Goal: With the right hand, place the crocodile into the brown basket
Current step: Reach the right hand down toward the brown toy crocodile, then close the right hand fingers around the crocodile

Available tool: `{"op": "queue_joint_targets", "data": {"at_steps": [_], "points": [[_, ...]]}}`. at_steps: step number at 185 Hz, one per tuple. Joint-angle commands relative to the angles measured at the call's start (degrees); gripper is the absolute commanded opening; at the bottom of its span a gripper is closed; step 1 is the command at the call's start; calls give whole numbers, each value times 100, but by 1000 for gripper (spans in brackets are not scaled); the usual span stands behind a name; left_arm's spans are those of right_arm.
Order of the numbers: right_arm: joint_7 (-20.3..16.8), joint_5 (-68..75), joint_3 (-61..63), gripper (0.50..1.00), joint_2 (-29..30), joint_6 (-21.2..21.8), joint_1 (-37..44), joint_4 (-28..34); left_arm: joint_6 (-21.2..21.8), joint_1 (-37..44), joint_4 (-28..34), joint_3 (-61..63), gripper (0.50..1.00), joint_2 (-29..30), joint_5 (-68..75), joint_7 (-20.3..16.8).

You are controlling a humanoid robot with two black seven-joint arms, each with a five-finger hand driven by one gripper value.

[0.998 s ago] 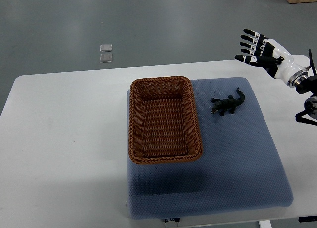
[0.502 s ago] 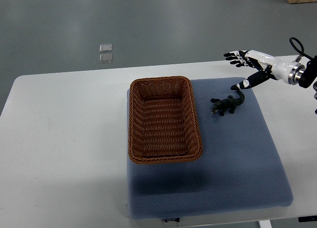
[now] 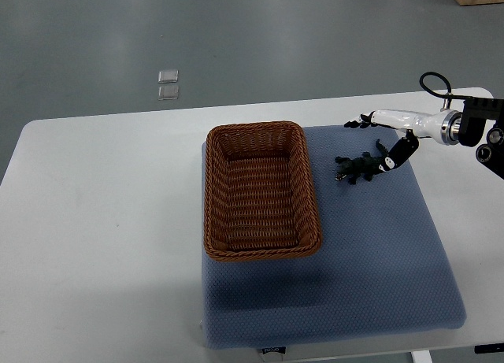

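One top view: right hand (image 3: 394, 116) hung over the crocodile's (image 3: 358, 168) tail end, fingers spread, gripping nothing, thumb right at the tail. Crocodile lay on the blue mat (image 3: 362, 261), near the brown basket (image 3: 209, 191) but outside it.

White table (image 3: 102, 221), blue mat (image 3: 370, 253) — grey floor (image 3: 276, 40) beyond

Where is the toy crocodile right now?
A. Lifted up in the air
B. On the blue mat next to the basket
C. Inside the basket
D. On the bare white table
B: the crocodile lies flat on the blue mat, just to the right of the basket, not inside it.
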Motion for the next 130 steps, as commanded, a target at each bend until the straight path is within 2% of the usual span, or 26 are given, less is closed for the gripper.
{"op": "queue_joint_targets", "data": {"at_steps": [1,22,74,130], "points": [[-10,-83,-366,930,13,-347,81,-15,-1,9,0,-1,1000,0,2,-2],[-1,-162,-665,930,40,-724,107,-24,-1,0,0,-1,1000,0,2,-2],[-1,-355,-902,919,57,-1103,116,-76,-10,0,0,-1,1000,0,2,-2],[-1,-478,-1140,850,119,-1340,195,-138,-1,0,0,-1,1000,0,-6,-2]]}}
